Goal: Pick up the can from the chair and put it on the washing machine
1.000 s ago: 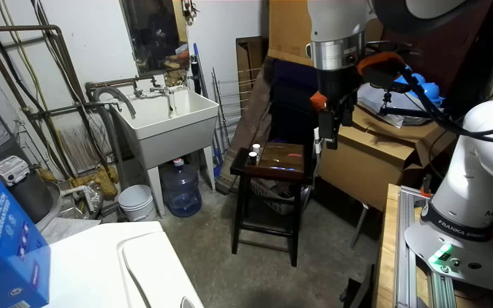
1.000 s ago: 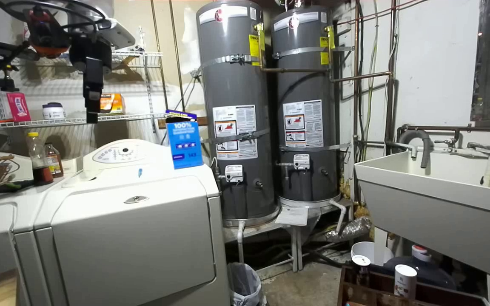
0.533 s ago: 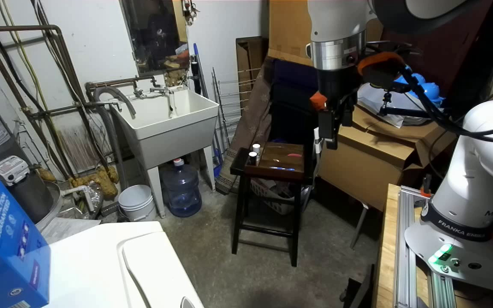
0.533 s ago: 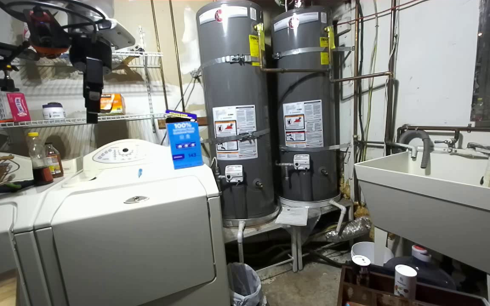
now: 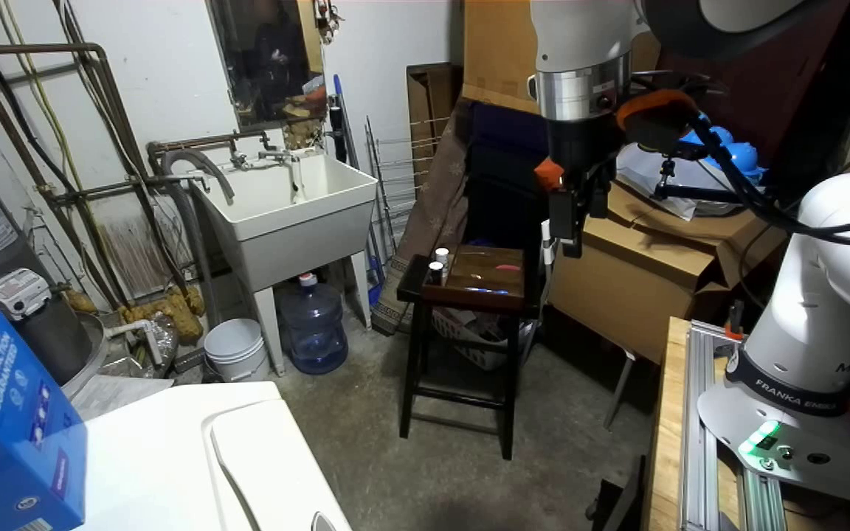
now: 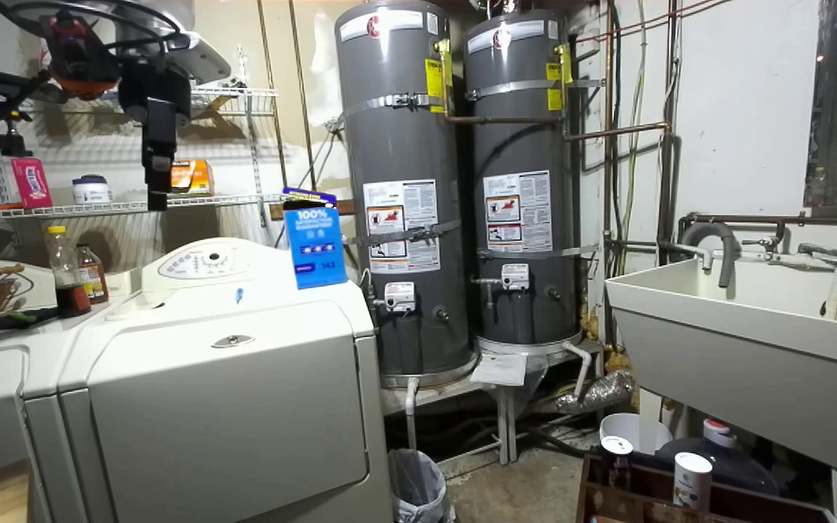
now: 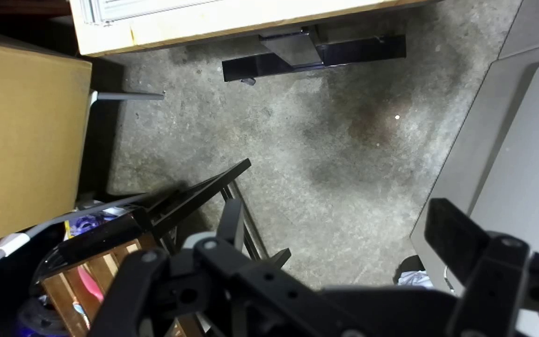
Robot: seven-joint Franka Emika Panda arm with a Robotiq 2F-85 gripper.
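Above the concrete floor (image 7: 279,126), the Robotiq gripper (image 7: 337,224) hangs with fingers spread wide, while the dark-sided, white-topped can (image 6: 617,463) stands upright near a white canister (image 6: 692,481) in the wooden tray (image 5: 475,298) on the dark stool (image 5: 414,277), well apart from the washing machine (image 6: 229,407).

The washing machine (image 5: 167,457) glares white; the hand (image 7: 337,222) seems blurred.

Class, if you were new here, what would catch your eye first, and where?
Probably two tall grey tanks, standing between washing machine and sink in an exterior view. Next, the bright blue box on the washing machine; in the wrist view, the open claw above the floor.
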